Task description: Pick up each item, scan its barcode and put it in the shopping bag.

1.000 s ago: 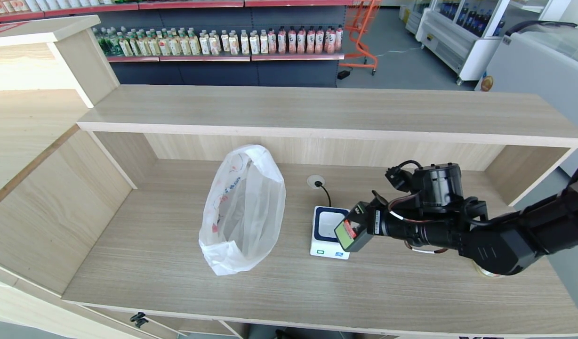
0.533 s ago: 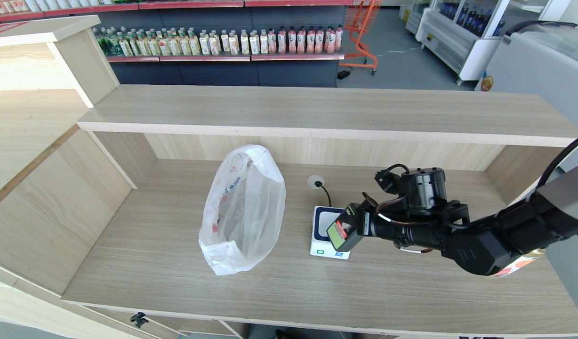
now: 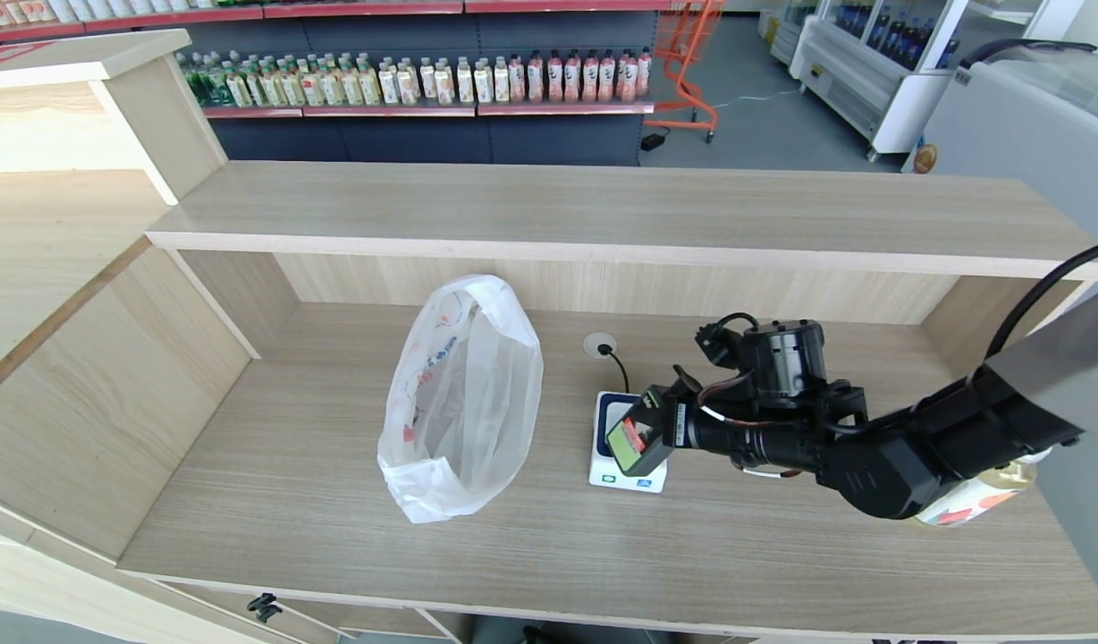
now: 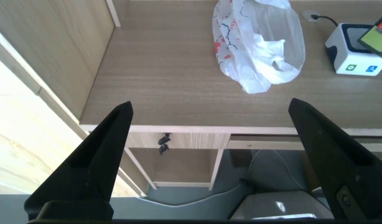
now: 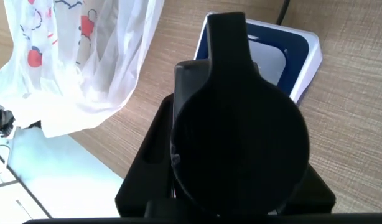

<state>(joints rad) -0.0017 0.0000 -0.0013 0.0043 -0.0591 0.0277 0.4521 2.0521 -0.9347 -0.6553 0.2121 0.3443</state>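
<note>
Our right gripper (image 3: 649, 433) is clamped on a small box (image 3: 636, 440) with a green face and a red patch. The box is held tilted, off the counter, over the right part of the scanner (image 3: 627, 479). It covers part of the scanner's blue-framed window, and in the right wrist view the gripper's dark bulk hides the box's face from us. A black cable (image 3: 617, 366) runs from the back of the scanner to a round grommet (image 3: 599, 343) in the counter (image 3: 290, 501).

Left of the scanner, apart from it, the shopping bag (image 3: 464, 398) stands with its mouth open and sagging toward us. Only a bare strip of counter lies between the scanner and the bag.

A printed can (image 3: 967, 499) stands near the counter's right end, and we see little of it behind our right arm. Behind everything runs the raised ledge (image 3: 603, 206) of the checkout.

Our left gripper (image 4: 209, 109) hangs off the near left edge of the counter, well away from the bag, its fingers (image 4: 91, 165) spread wide with nothing between them.
</note>
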